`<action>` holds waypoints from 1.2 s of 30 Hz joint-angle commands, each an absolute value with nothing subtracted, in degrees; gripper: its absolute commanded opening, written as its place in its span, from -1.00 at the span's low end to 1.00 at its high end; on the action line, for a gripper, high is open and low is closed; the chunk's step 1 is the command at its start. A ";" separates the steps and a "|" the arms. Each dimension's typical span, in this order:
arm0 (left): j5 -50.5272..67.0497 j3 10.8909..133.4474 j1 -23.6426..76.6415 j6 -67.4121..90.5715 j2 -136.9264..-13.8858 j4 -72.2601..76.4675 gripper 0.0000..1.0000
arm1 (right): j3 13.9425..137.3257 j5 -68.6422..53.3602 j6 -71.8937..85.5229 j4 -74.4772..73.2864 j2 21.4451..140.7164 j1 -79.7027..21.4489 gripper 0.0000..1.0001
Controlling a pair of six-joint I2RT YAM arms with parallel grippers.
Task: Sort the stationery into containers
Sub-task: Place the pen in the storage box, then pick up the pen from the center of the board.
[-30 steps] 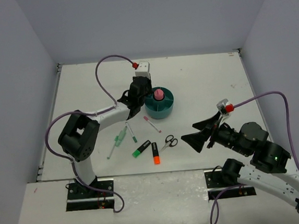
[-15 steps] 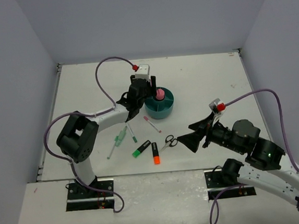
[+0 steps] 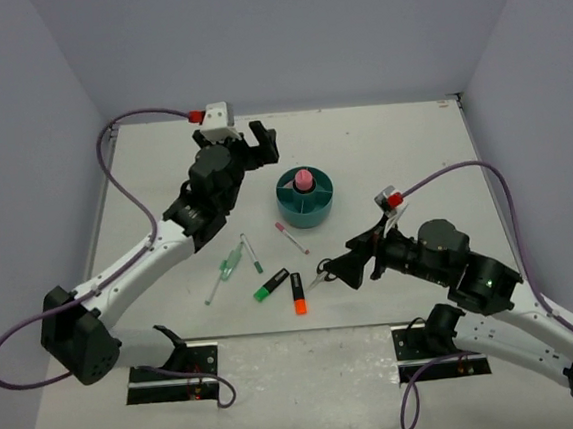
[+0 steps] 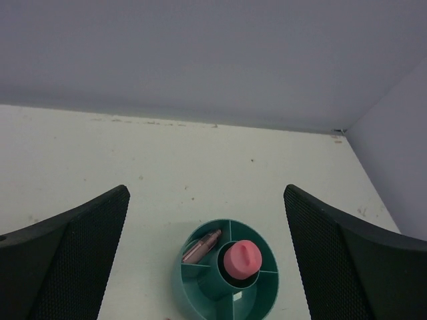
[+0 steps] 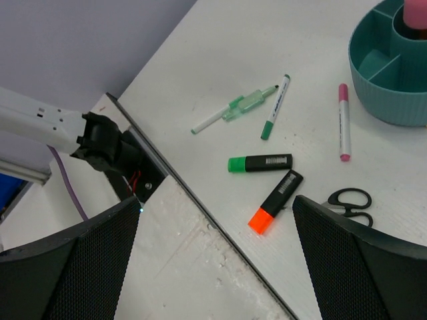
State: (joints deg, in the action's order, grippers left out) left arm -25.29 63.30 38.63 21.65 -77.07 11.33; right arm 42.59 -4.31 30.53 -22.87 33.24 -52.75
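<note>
The left gripper (image 3: pixel 258 143) is hanging with its jaws spread wide and holding nothing, raised above the far side of the white table (image 3: pixel 381 146), well apart from the loose stationery. In its wrist view, the left gripper (image 4: pixel 205 193) is framing the round teal organizer (image 4: pixel 260 299), which is standing on the table below. A pink-capped glue stick (image 4: pixel 241 259) is standing upright in the organizer's central well, and a pinkish item (image 4: pixel 201 245), too small to name, is lying in one outer compartment.

The right gripper (image 3: pixel 339 262) is also gaping wide and empty, held well above the near part of the table, just beside the black-handled scissors (image 3: pixel 323 269). Seen from the right wrist, the scissors (image 5: pixel 350 200) are lying flat near the right finger, with the orange highlighter (image 5: pixel 275 201) close alongside and the green highlighter (image 5: pixel 260 163) just beyond it. Farther out, a pink-tipped pen (image 5: pixel 343 121) is lying near the organizer's (image 5: pixel 383 100) wall, while a green-capped pen (image 5: pixel 276 107) and a white-and-green pen (image 5: pixel 230 111) are lying together.
</note>
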 commanded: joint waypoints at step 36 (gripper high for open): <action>-20.26 41.71 38.32 40.44 -63.88 -25.59 0.65 | 51.19 5.89 39.81 -17.84 63.08 -60.29 0.47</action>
